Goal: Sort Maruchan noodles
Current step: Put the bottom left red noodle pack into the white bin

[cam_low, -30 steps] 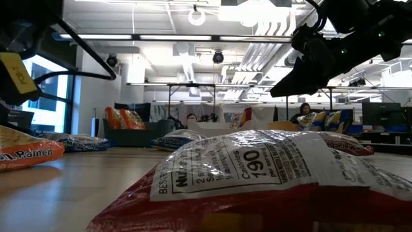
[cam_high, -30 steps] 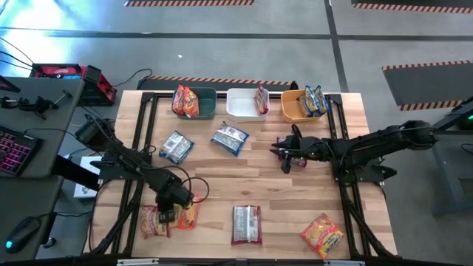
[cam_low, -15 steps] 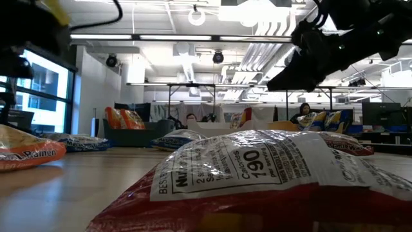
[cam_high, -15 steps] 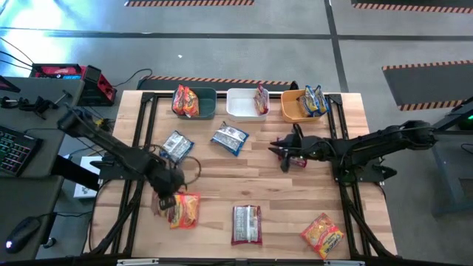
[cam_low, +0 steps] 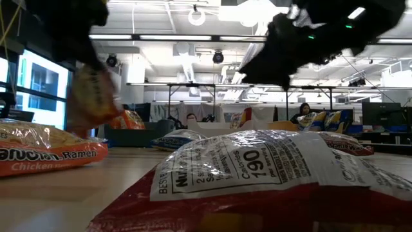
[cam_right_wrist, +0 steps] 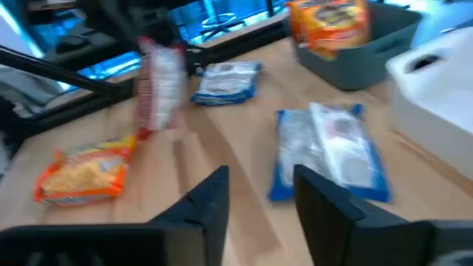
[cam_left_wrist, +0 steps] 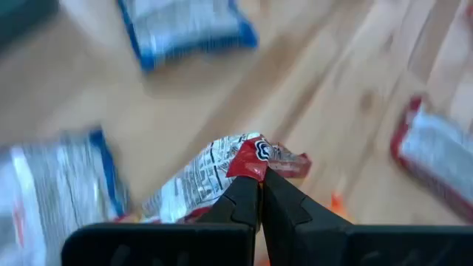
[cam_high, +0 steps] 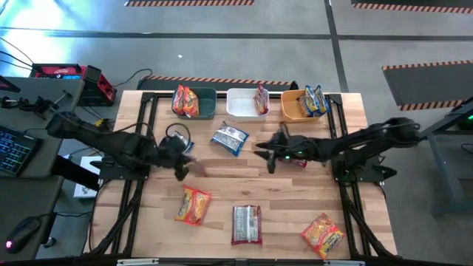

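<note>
My left gripper [cam_high: 182,157] hovers over the table's left half, shut on a red-and-white Maruchan packet [cam_left_wrist: 196,181]. That packet also shows in the right wrist view [cam_right_wrist: 158,87]. My right gripper [cam_high: 267,154] stands open above the table's middle, close to a blue-and-white packet [cam_high: 230,138] that lies flat; nothing is between its fingers [cam_right_wrist: 259,193]. An orange packet [cam_high: 193,205], a white-maroon packet [cam_high: 247,224] and another orange packet [cam_high: 322,233] lie flat along the near edge. A second blue-and-white packet [cam_right_wrist: 229,80] lies beyond the left gripper. My left gripper pinches the packet's crimped red end [cam_left_wrist: 256,155] between its two fingertips. The fingers slant down at it from above. The packet hangs below them, upright and clear of the table [cam_right_wrist: 158,87].
Three bins stand along the far edge: a dark one [cam_high: 209,111] with orange packets, a white one [cam_high: 240,111] with one packet, and an orange one [cam_high: 292,112] with yellow-blue packets. Another packet [cam_high: 298,161] lies under my right arm. People and desks show beyond the table.
My left gripper has risen from the near-left corner and swung toward the far edge, tipping as it went, with the red-and-white packet lifted clear. The orange packet beside it stayed on the table, shifted slightly. My right gripper has moved toward the table's left.
</note>
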